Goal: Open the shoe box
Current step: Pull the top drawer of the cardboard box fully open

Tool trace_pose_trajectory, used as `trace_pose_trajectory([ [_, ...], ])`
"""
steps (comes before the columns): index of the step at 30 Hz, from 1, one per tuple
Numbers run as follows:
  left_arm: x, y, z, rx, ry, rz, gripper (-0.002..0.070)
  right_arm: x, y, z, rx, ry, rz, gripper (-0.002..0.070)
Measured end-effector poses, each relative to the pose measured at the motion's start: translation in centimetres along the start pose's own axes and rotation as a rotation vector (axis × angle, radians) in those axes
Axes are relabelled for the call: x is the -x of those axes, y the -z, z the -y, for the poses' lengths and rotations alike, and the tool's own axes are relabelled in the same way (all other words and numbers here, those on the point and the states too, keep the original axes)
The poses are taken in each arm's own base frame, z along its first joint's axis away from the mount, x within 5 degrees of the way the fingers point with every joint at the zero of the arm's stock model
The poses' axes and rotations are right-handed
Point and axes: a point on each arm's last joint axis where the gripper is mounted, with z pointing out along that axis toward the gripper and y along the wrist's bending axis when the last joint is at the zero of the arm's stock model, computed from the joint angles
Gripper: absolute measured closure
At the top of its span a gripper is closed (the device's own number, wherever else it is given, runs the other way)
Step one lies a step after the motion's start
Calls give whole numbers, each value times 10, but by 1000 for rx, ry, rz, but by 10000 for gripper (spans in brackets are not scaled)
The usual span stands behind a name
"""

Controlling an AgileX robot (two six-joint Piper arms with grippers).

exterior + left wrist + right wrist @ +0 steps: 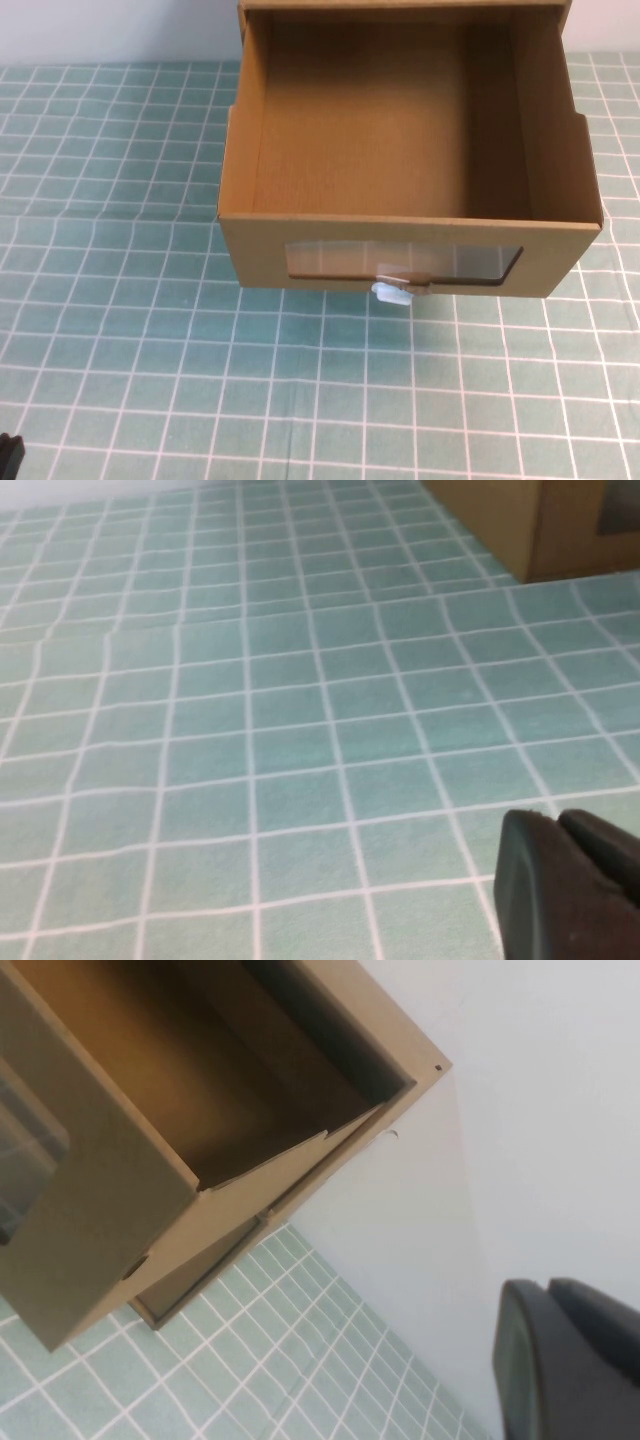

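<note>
Cardboard shoe box (410, 130) sits at the far middle of the green checked counter (120, 330), its windowed drawer (330, 232) slid out toward the robot and bare inside, so the opening looks done. Low over the counter, well apart from the box, the left gripper (558, 820) has its fingers clenched on nothing. Beside the box's right side hangs the right gripper (548, 1285), fingers likewise clenched and empty. Probably only parking clear remains.

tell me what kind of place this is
Probably a robot test bench: teal grid mat, plain white wall, lone cardboard shoe box. Left gripper over the mat, right gripper near the box, both shut.
</note>
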Motion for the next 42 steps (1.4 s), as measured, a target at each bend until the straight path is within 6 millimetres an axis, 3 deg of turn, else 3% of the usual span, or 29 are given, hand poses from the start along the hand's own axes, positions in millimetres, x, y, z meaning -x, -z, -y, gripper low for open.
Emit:
trace_pose_trajectory([
  [29, 0, 0, -1, 11, 1, -4, 680, -1, 3, 3, -12, -14, 18, 689],
  [42, 0, 0, -1, 11, 1, -4, 680, -23, 45, 40, -488, -116, -177, 690],
])
